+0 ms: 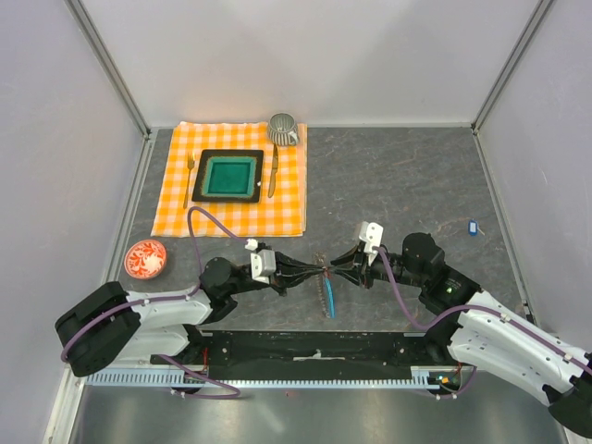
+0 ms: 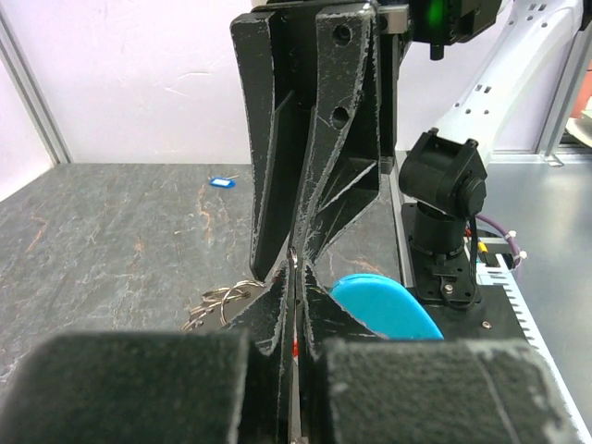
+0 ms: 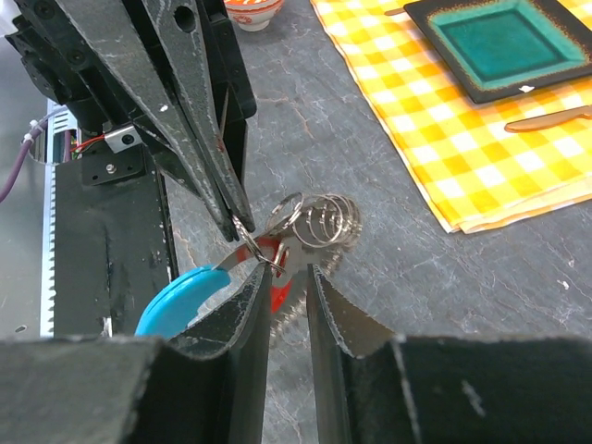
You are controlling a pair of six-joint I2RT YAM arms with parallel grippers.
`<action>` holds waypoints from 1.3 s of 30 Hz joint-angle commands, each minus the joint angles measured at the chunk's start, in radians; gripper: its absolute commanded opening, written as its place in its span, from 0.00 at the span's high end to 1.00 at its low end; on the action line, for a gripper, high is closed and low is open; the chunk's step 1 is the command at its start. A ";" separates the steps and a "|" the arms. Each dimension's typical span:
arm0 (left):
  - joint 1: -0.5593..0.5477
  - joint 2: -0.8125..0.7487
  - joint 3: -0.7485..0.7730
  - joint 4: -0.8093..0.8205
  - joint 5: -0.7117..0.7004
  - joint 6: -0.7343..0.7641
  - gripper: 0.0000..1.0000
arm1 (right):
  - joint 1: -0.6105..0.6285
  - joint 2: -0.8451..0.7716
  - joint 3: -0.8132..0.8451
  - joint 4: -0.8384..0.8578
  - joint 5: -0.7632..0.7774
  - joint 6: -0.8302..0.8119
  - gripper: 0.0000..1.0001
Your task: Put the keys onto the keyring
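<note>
The keyring (image 1: 321, 265) lies between my two grippers near the table's front. Its metal coils (image 3: 324, 217) and its light-blue strip (image 3: 180, 296) show in the right wrist view. The strip (image 2: 384, 305) and coils (image 2: 217, 301) also show in the left wrist view. My left gripper (image 1: 313, 270) is shut, pinching the small ring of the red key (image 3: 277, 296) at its tips. My right gripper (image 3: 287, 277) faces it with its jaws a little apart, the red tag showing between them. The blue key (image 1: 473, 226) lies alone far to the right, also in the left wrist view (image 2: 218, 181).
An orange checked cloth (image 1: 277, 208) at the back left carries a green plate (image 1: 229, 176), a fork (image 1: 191, 176), a knife (image 1: 272, 171) and a cup (image 1: 283, 128). A red-patterned bowl (image 1: 145, 259) sits at the left edge. The arms' base rail (image 1: 314, 356) runs along the front.
</note>
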 commanded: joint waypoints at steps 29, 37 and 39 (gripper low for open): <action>0.003 0.045 0.083 0.408 0.182 -0.086 0.98 | -0.014 0.068 0.031 0.110 -0.231 -0.017 1.00; 0.003 0.067 0.097 0.408 0.207 -0.095 0.98 | -0.014 0.086 0.028 0.194 -0.245 0.013 1.00; 0.003 0.064 0.087 0.408 0.184 -0.085 0.98 | -0.014 0.083 0.028 0.194 -0.236 0.013 0.97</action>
